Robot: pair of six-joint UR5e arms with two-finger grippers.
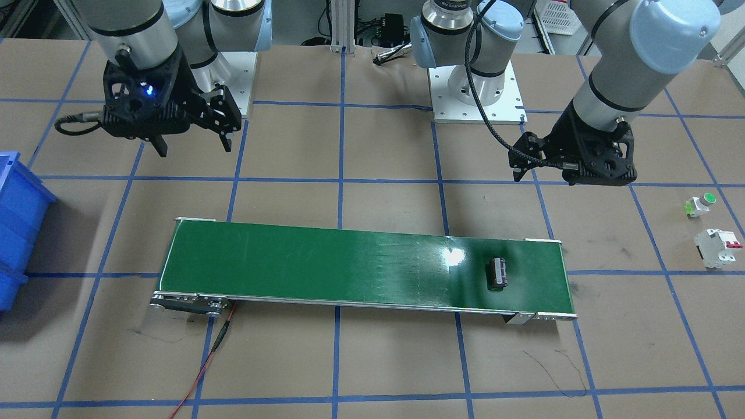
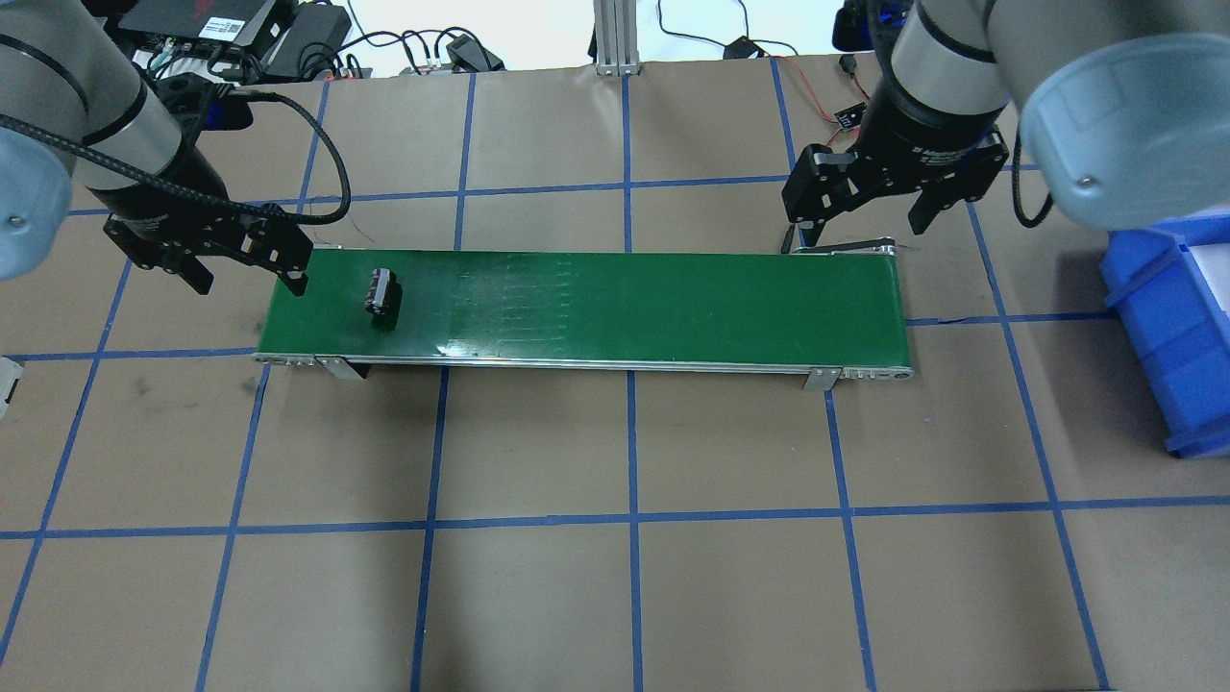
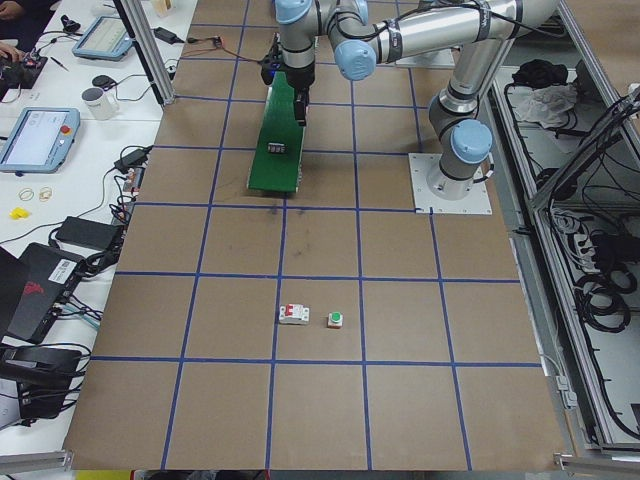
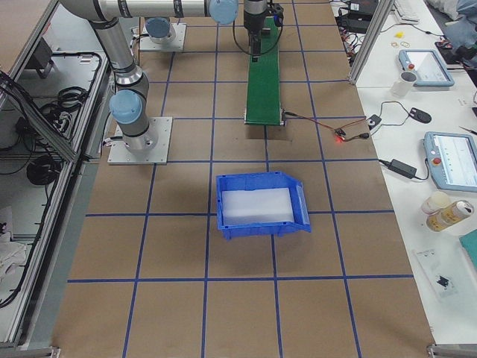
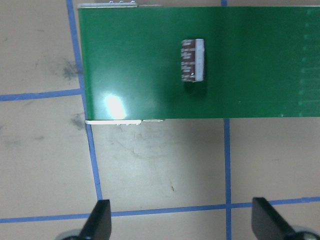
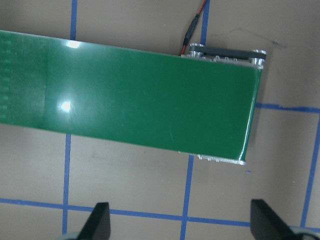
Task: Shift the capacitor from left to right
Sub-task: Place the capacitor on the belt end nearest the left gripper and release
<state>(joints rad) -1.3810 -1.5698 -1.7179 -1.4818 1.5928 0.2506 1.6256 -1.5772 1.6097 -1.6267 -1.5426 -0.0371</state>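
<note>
Hanging wide open and empty, the left hand [image 2: 252, 276] sits over the left end of the green conveyor belt [image 2: 625, 303] and touches nothing. Its two fingers [image 5: 100, 222] show at the bottom corners of its wrist view with only bench [image 5: 160, 165] between them.

The capacitor [image 2: 381, 291] lies free on the belt just beside this hand, toward the belt's middle. In the wrist view it is ahead of the fingers and roughly centred between them. It lies on its side with its long axis across the belt's width and a pale band along one flank. The fingers close along the belt's run, so I judge they would meet the round body across its width, not end to end. The hand hangs high, so how far it is offset across the belt I cannot tell.

The left arm is by far the nearer. The right hand [image 2: 865, 223], also spread wide and holding nothing, hangs at the belt's opposite end, well apart from the capacitor. Beyond it, at the bench's right end, stands a blue bin [image 2: 1172, 327]. Off the left end sit a green-capped push button [image 1: 701, 202] and a white circuit breaker [image 1: 719, 247], near each other.

Counted: one capacitor, one belt, one bin, one push button, one breaker, two hands. The capacitor is on the left side, so its move to the right is not yet done.
</note>
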